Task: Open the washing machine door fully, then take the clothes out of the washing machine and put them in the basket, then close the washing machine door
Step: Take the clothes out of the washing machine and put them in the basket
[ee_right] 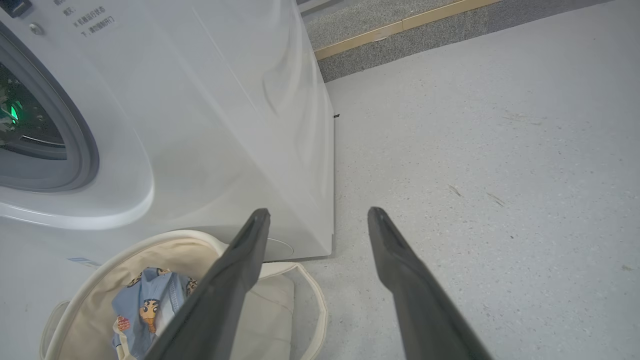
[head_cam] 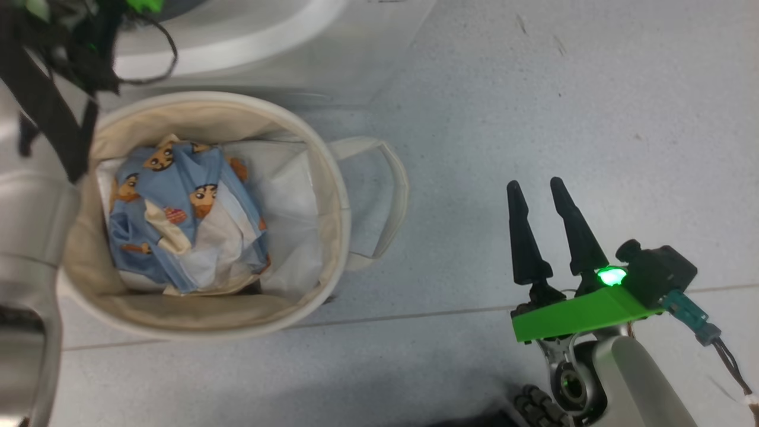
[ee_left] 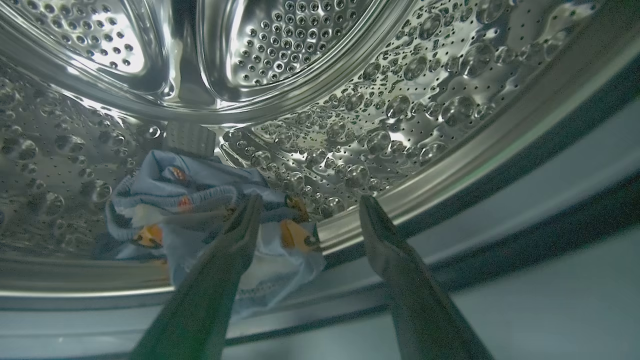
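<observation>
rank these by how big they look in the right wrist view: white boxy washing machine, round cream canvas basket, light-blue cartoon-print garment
1. white boxy washing machine, largest, cut off by the frame
2. round cream canvas basket, cut off at the bottom
3. light-blue cartoon-print garment, smallest, lying inside the basket
</observation>
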You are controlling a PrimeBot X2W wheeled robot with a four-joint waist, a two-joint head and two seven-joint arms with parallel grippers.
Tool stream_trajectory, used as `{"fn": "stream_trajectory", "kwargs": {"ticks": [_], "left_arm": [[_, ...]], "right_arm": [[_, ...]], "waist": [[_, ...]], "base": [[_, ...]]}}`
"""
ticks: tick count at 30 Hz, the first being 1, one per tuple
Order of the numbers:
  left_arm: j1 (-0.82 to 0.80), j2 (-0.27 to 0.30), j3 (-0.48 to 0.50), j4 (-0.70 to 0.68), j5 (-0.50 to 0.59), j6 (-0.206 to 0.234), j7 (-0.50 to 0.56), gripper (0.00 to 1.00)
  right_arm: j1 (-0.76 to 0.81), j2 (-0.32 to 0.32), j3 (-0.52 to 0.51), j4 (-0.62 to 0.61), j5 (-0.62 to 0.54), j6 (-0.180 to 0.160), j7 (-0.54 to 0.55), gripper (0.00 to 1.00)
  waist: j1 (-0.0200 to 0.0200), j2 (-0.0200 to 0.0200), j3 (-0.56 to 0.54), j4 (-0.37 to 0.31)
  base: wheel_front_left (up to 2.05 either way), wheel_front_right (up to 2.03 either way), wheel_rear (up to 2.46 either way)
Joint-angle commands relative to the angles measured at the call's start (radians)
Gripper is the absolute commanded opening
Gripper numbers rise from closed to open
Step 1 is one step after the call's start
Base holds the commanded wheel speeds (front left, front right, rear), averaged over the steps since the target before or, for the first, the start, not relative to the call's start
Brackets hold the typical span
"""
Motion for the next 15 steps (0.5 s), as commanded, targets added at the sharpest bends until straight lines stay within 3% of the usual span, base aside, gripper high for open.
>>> {"fn": "stream_trajectory", "kwargs": {"ticks": [1, 9, 15], "left_arm": [[-0.059, 0.051, 0.003, -0.018, -0.004, -0.006, 0.006, 1.0], [-0.203, 0.072, -0.034, 0.085, -0.028, -0.006, 0.027, 1.0], [-0.279, 0.044, -0.055, 0.182, -0.045, -0.006, 0.12, 1.0]], "right_arm": [[0.011, 0.0, 0.025, -0.037, 0.01, 0.001, -0.012, 1.0], [-0.009, 0.0, 0.042, -0.056, 0.032, 0.001, -0.012, 1.0], [-0.02, 0.0, 0.044, -0.06, 0.044, 0.001, -0.012, 1.0]], "waist": [[-0.0001, 0.0, 0.017, -0.014], [-0.0001, 0.0, 0.086, -0.054], [-0.0001, 0.0, 0.109, -0.065]], "base": [[0.0, 0.0, 0.0], [0.0, 0.0, 0.0], [0.0, 0.0, 0.0]]}}
